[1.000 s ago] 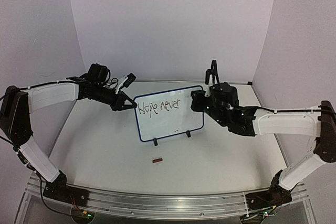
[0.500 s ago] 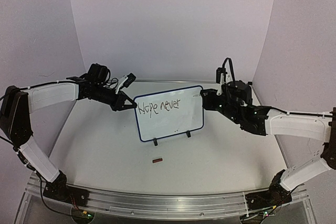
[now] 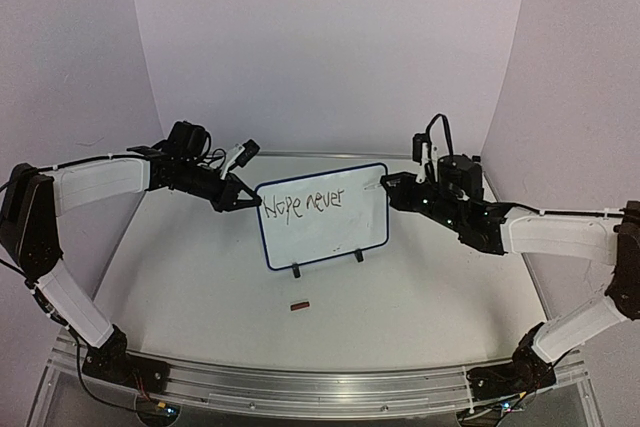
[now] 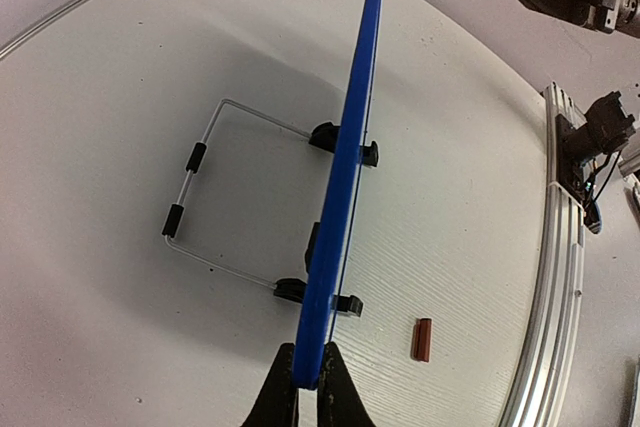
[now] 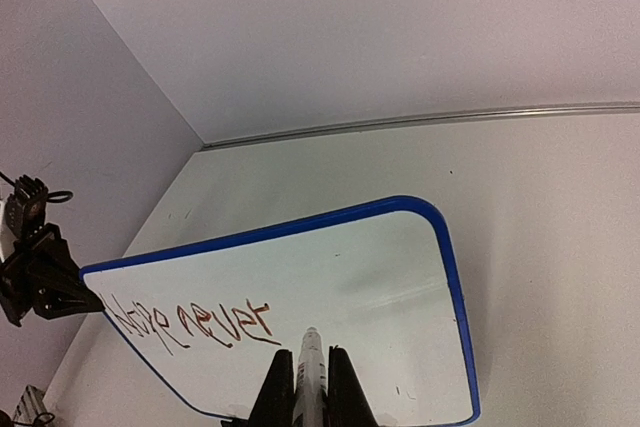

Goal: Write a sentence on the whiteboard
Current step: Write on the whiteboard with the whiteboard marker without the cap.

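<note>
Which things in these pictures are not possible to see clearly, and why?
1. Left wrist view: the whiteboard stands edge-on, so its writing is hidden.
2. Right wrist view: part of the board's frame is cut off at the picture's bottom edge, partly behind the right hand.
3. Top view: the small brown piece is too small to identify.
4. Top view: whether the marker tip touches the board is too small to tell.

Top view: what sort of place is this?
Probably a lab robot cell: left arm and right arm bolted to a metal rail, plain backdrop walls, a white table holding a whiteboard.
</note>
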### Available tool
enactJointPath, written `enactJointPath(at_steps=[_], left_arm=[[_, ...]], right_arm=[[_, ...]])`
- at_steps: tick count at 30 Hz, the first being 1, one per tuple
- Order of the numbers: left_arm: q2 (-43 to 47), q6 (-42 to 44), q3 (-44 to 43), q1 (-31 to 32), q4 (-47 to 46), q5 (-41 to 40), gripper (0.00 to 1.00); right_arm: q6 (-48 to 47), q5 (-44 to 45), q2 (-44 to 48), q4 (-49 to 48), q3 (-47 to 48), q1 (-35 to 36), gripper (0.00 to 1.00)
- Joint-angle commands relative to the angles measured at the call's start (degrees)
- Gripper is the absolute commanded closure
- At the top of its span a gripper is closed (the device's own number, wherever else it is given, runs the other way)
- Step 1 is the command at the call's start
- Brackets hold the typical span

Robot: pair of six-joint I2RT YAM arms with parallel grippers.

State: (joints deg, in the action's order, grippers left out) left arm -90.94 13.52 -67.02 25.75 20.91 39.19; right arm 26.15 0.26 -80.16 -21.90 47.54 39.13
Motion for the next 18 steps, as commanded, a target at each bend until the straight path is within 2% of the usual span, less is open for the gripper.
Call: enactJointPath(at_steps=[1, 18], left_arm=[[-1.07, 2.68, -0.14, 0.44, 0.95, -4.40, 1.00], [-1.27, 2.83, -0.12, 0.46, 0.98, -4.48, 1.00]], right_arm=[[1.08, -1.56, -3.40, -4.30, 2.92, -0.02, 1.00], [1.19, 2.11, -8.29, -5.48, 5.64, -0.02, 1.00]])
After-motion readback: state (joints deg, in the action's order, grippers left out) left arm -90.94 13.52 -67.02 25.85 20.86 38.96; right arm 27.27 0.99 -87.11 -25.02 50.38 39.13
